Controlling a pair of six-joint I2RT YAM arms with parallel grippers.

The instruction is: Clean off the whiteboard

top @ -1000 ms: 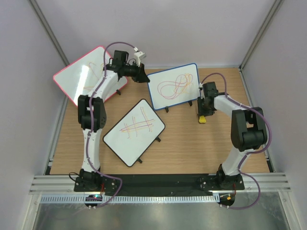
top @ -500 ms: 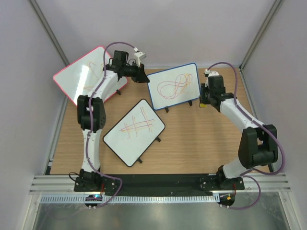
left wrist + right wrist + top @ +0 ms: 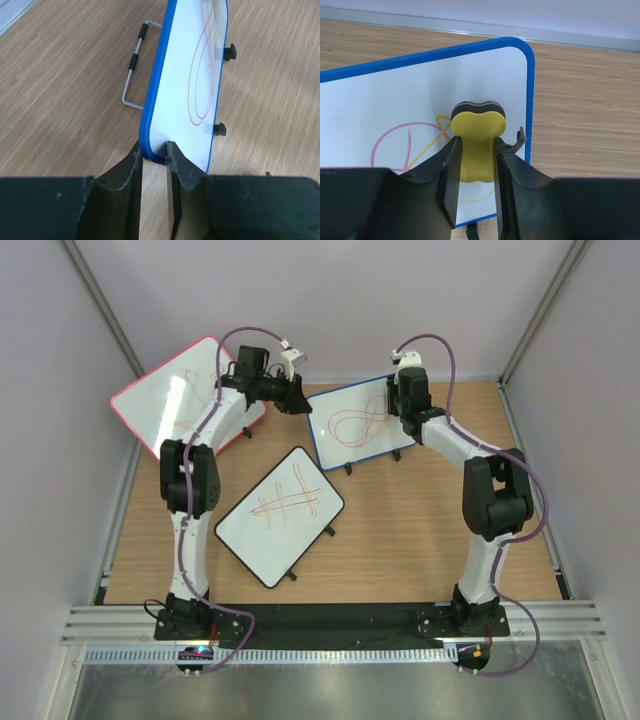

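The whiteboard [image 3: 355, 425] has a blue frame and purple-orange loops; it stands tilted at the back middle of the table. My left gripper [image 3: 300, 400] is shut on its left edge; in the left wrist view the jaws pinch the blue rim [image 3: 152, 152] of the whiteboard [image 3: 192, 75]. My right gripper [image 3: 405, 405] is shut on a yellow eraser [image 3: 476, 140] with a black pad. It holds the eraser against the upper right part of the whiteboard [image 3: 395, 100], beside the loops.
A larger pink-framed board [image 3: 180, 395] leans at the back left. A black-framed board [image 3: 282, 515] with crossed lines lies in the middle. A wire stand [image 3: 135, 65] lies behind the blue board. Grey walls close in the back and sides.
My right arm has swung from the table's right side up and left, carrying the yellow eraser onto the blue board's right end. The left arm has not moved.
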